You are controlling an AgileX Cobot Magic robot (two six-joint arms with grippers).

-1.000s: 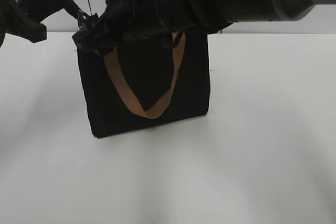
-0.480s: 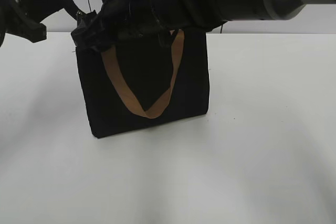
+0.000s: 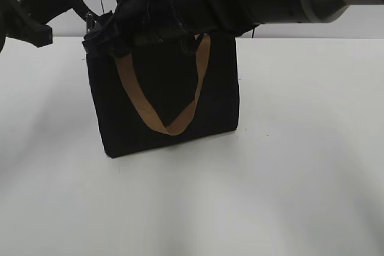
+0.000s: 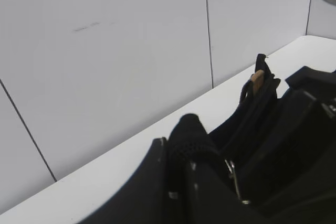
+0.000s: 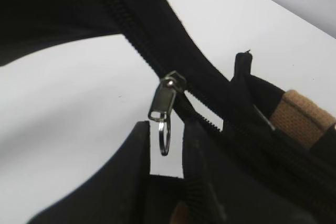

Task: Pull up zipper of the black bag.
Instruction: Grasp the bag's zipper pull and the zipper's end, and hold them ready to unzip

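A: Exterior view?
B: Black bag [image 3: 168,100] stood upright on white table [image 3: 288,166], tan strap [image 3: 162,109] hanging in front. Right gripper [image 3: 99,34] reached across to the top left corner; left gripper [image 3: 27,19] held just beside it, grip state unclear.

A: Left wrist view?
B: Bag's top edge, dark fingers [image 4: 189,145]; closure not discernible.

A: Right wrist view?
B: Zipper [image 5: 173,85] pull dangled between parted fingers [image 5: 131,171], ungrasped. Pull judged not yet done.

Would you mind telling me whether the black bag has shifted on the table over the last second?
Barely. The black bag keeps its spot on the table; only its top left corner sits slightly higher and more to the left against the wall line behind.
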